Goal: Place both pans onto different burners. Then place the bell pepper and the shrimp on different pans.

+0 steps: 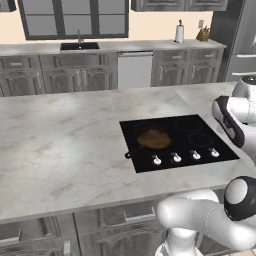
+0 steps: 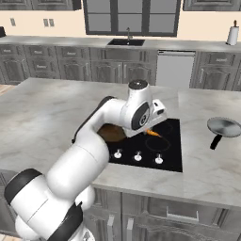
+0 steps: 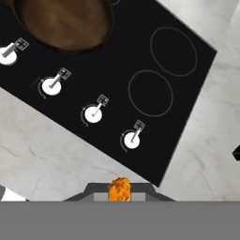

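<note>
Skillet: the dark skillet (image 1: pixel 154 139) is sitting on a left-hand ring of the cooktop (image 1: pixel 200 155), brown inside showing, handle poking out toward the front left. Nothing in it that I can see!
Steel pan: the silver pan (image 2: pixel 224 127) is out on the counter (image 2: pixel 42 108), well off to the right of the glass, black handle pointing at the front edge. That one has yet to reach a burner.
Free rings: two empty rings (image 3: pixel 151 93) on the right half of the glass in the hand view, just behind the white knobs (image 3: pixel 131 139).
Pincer: the pincer (image 3: pixel 120 191) is clamped tight on a small orange piece, the shrimp (image 3: pixel 120 188), hanging above the front edge of the cooktop near the right-most knob.
Shrimp from the side: in the right base view an orange sliver (image 2: pixel 153 133) peeks out under the hand, over the black glass.
Bell pepper: can't pick it out anywhere.
Done so far: one pan on a burner, shrimp lifted and carried.
Left to do: by my reckoning, drop the shrimp into a pan, get the steel pan onto a free ring, and land the pepper in the other pan.
Progress: I'd call it somewhere short of halfway.
</note>
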Robot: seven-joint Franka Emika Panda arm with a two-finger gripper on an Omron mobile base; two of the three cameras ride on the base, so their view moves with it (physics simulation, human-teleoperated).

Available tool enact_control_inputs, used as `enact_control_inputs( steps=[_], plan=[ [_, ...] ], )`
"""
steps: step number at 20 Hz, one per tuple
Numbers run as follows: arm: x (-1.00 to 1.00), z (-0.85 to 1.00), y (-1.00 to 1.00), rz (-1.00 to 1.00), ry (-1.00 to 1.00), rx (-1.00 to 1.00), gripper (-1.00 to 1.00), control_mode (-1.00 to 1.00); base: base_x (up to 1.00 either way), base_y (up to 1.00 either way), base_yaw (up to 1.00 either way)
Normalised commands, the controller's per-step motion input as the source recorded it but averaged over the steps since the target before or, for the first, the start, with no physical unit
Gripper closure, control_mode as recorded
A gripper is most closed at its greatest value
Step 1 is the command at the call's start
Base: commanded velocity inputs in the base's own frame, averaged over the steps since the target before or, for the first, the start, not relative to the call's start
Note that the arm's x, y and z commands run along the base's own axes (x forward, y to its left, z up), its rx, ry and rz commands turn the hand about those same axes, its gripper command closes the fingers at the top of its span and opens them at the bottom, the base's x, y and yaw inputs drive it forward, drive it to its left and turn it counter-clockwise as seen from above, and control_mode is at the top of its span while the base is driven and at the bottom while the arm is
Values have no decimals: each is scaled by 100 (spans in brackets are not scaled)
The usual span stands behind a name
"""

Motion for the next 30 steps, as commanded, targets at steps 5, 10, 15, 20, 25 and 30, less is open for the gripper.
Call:
enact_control_inputs(
  steps=[5, 10, 15, 20, 25, 30],
  plan=[
    [14, 9, 51, 3, 0, 0, 100, -100, 0, 0, 0],
    [6, 9, 50, 11, 0, 0, 100, -100, 0, 0, 0],
    [15, 6, 55, 10, 0, 0, 100, -100, 0, 0, 0],
    [13, 0, 64, 0, 0, 0, 100, -100, 0, 0, 0],
    [21, 0, 57, 0, 0, 0, 100, -100, 0, 0, 0],
    [40, 0, 29, 0, 0, 0, 100, -100, 0, 0, 0]
  ],
)
